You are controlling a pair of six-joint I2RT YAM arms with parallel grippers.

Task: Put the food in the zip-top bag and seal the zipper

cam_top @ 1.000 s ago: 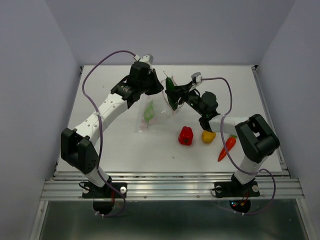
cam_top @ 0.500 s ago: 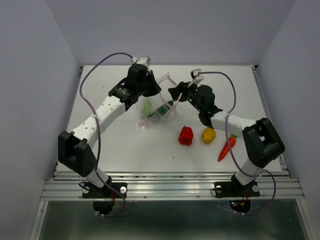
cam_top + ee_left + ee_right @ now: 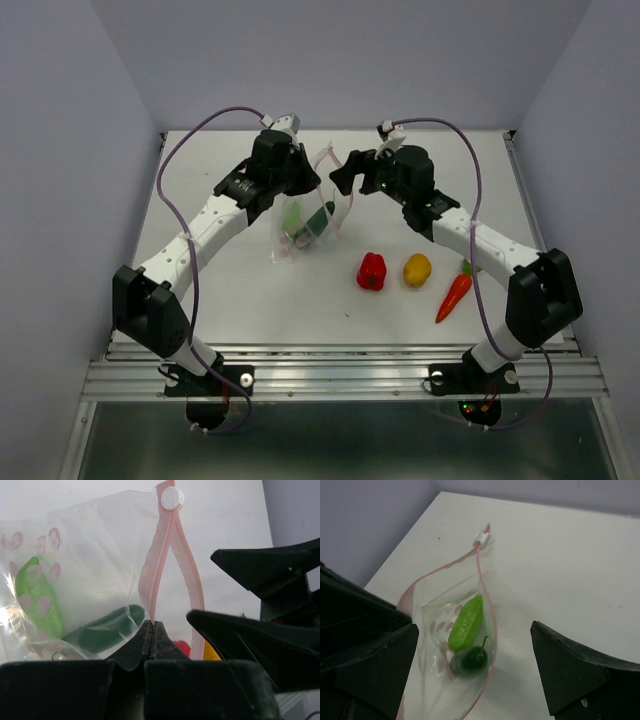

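Zip-top bag hangs in the upper centre of the overhead view, with the left gripper jaws pinched shut on its pink zipper. Cucumber and light green pod are inside. The right gripper hovers over the open mouth, jaws wide and empty. Red pepper, yellow piece and carrot lie on the counter, lower right, not yet bagged. Sealing is also left to do.

Clear bag – pink marks, pink zipper, dark green cucumber, red pepper

White table, pale lavender walls
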